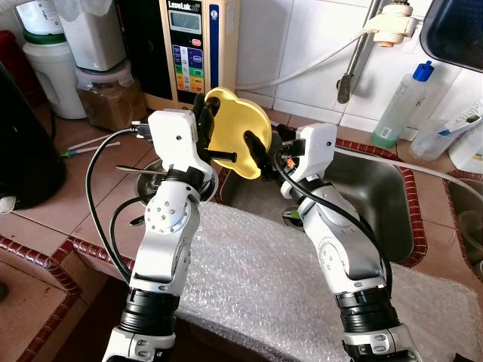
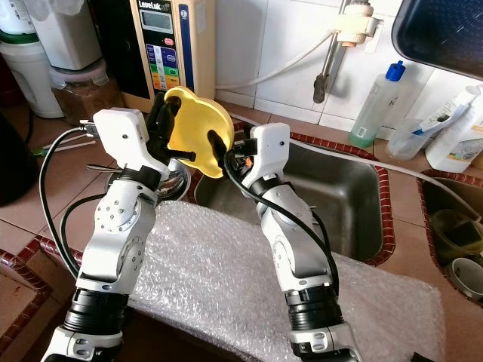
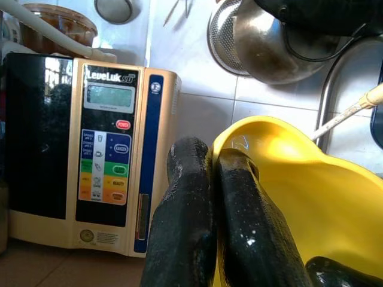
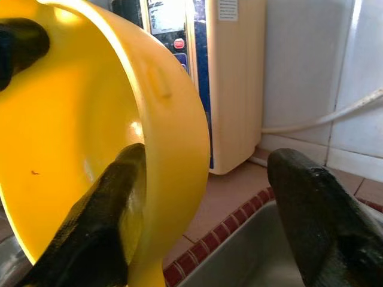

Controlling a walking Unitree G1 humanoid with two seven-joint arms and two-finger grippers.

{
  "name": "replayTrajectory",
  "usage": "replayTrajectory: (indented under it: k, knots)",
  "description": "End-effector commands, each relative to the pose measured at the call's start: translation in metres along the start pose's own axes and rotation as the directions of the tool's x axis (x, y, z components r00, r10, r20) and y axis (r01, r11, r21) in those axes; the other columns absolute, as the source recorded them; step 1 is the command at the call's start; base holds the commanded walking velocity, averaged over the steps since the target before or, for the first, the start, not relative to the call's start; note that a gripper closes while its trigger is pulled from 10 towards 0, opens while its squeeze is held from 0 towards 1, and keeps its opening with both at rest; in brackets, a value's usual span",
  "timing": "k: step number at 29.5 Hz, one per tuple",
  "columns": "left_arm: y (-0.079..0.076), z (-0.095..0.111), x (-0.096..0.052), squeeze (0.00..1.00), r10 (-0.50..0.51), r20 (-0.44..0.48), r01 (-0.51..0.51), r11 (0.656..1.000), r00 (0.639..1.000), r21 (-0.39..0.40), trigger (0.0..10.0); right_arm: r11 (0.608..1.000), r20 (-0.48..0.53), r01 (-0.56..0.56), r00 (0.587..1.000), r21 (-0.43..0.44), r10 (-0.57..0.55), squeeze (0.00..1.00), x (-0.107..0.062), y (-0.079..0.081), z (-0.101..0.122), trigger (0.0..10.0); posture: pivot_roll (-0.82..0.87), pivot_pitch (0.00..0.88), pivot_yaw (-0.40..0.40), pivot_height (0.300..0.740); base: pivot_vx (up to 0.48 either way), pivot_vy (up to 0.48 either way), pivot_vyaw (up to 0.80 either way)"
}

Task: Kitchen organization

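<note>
- Back of the table is crowded: the water ionizer (image 1: 198, 47) stands right behind the yellow bowl (image 1: 235, 132), jars (image 1: 109, 94) just beside it on the robot's left.
- The sink (image 1: 377, 197) is mostly open, plenty of room to dip in.
- The faucet pipe (image 1: 355, 59) and a white hose (image 1: 302, 72) hang over its far edge.
- Bottles (image 1: 401, 102) line the far right corner.
- Bubble wrap (image 1: 256, 279) covers the near table, flat, nothing standing on it.
- Metal thing (image 1: 158, 175) under the left arm, maybe a pot lid, hard to tell.
</note>
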State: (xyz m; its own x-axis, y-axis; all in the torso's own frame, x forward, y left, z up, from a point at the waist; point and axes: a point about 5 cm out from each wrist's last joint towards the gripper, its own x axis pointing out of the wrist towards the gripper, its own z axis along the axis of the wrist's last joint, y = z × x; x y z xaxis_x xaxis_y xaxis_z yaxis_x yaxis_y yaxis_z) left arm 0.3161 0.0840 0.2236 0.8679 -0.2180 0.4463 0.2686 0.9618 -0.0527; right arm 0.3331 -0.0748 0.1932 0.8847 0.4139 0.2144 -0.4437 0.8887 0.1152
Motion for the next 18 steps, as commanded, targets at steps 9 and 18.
replayTrajectory:
  k: [9, 18]
  knots:
    - [-0.005, 0.005, 0.000, 0.00, -0.036, 0.024, 0.036, 0.999, 0.999, 0.020, 0.0, 0.978, -0.053, 0.192, 0.979, -0.080, -0.197, 0.00, 0.000, -0.031, -0.008, 0.0, 0.08, 0.000, -0.031, 0.740, 0.000, 0.000, 0.00]
    - [-0.002, 0.004, -0.002, 0.00, -0.021, 0.013, 0.020, 0.999, 1.000, 0.042, 0.0, 0.966, -0.069, 0.241, 0.966, -0.098, -0.248, 0.00, 0.001, -0.034, -0.014, 0.0, 0.09, 0.000, -0.032, 0.740, 0.000, 0.000, 0.00]
